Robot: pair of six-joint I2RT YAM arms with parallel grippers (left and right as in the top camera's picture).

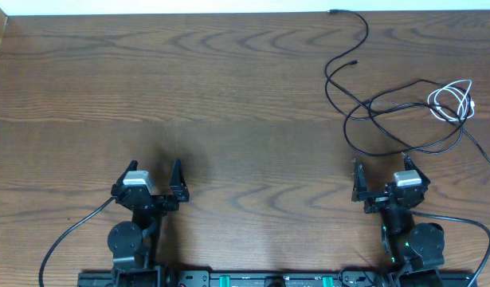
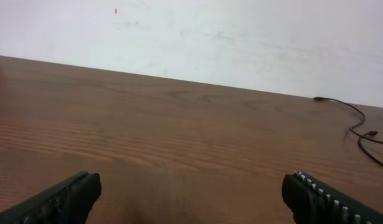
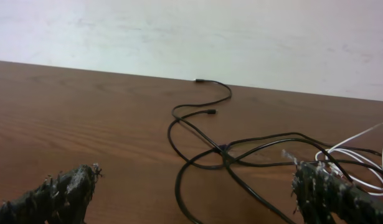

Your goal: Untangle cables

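Lying tangled, black cord overlaps white cord.

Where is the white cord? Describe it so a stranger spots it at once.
Go to the wooden table's far right corner, beyond the right gripper. The long black cord sprawls in loops, and the white cord lies at their right edge. It alone is white, short and bunched.

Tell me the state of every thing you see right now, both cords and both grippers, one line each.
black cord: lying loose on the table in crossing loops, not held.
white cord: small loose coil, crossing the black cord, not held.
left gripper: open, empty, over bare wood.
right gripper: open, empty, the nearest black loop just ahead of it.
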